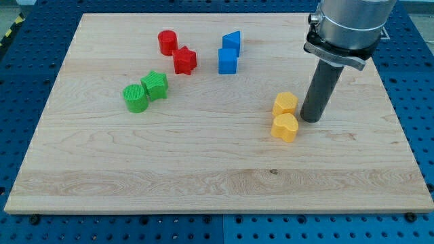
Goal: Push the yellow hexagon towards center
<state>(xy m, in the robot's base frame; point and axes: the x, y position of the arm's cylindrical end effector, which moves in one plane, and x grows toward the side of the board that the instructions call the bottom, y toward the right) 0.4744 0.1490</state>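
Observation:
Two yellow blocks sit right of the board's middle. The upper one is the yellow hexagon (pixel 285 103); the lower yellow block (pixel 285 127) looks heart-shaped and touches it from below. My tip (pixel 311 118) rests on the board just to the right of both yellow blocks, close to the hexagon's right side and level with the gap between the two. I cannot tell whether it touches either block. The dark rod rises toward the view's top right into the grey arm (pixel 349 24).
A red cylinder (pixel 167 42) and a red star (pixel 184 60) lie at the upper left of centre. Two blue blocks (pixel 228 60) stand at the top centre. A green cylinder (pixel 135 98) and a green block (pixel 155 85) lie on the left. The wooden board (pixel 203 169) sits on a blue perforated table.

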